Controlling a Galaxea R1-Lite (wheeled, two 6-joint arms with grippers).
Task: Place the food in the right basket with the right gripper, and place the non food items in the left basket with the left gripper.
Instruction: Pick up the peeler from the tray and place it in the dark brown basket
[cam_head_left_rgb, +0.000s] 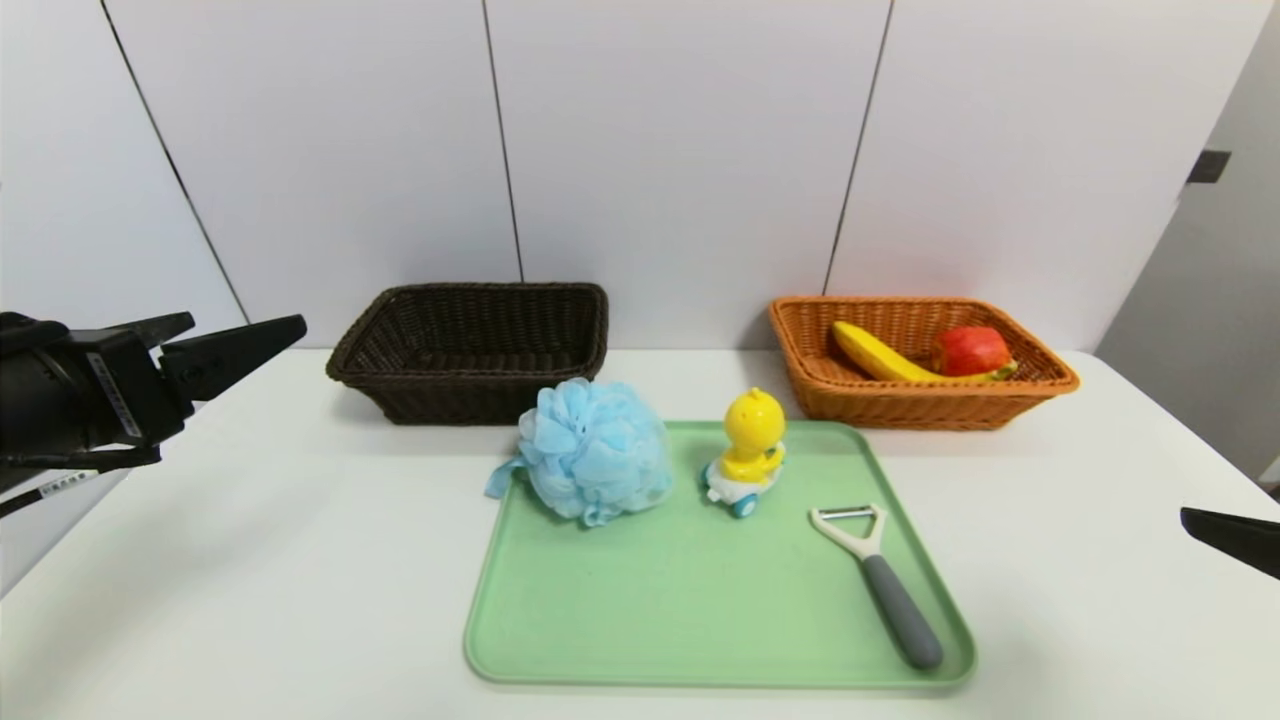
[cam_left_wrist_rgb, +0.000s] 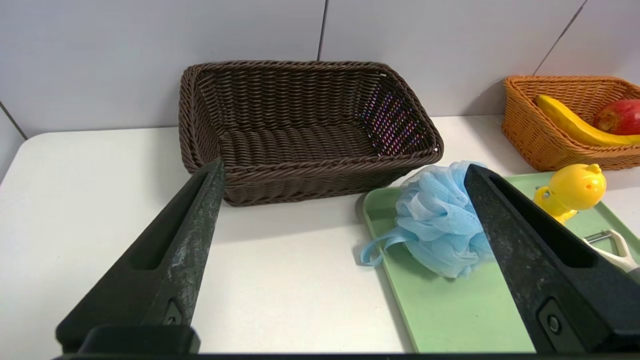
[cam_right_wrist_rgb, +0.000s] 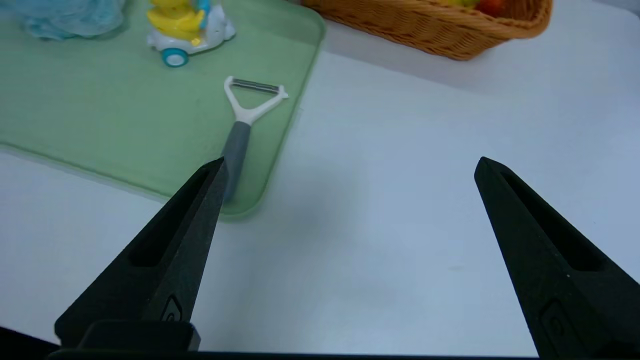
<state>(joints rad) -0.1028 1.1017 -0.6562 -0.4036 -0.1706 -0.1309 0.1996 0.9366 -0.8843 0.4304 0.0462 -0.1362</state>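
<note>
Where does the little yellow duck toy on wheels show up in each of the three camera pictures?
Head view: the yellow plastic duck toy on white-blue wheels stands near the middle, on the far part of the pale green plastic tray.
Left wrist view: the duck is at the right side, beyond the far black finger.
Right wrist view: the duck is at the top edge, head cut off.
Shared landmark: the white peeler with grey handle, lying on the tray near the duck.
</note>
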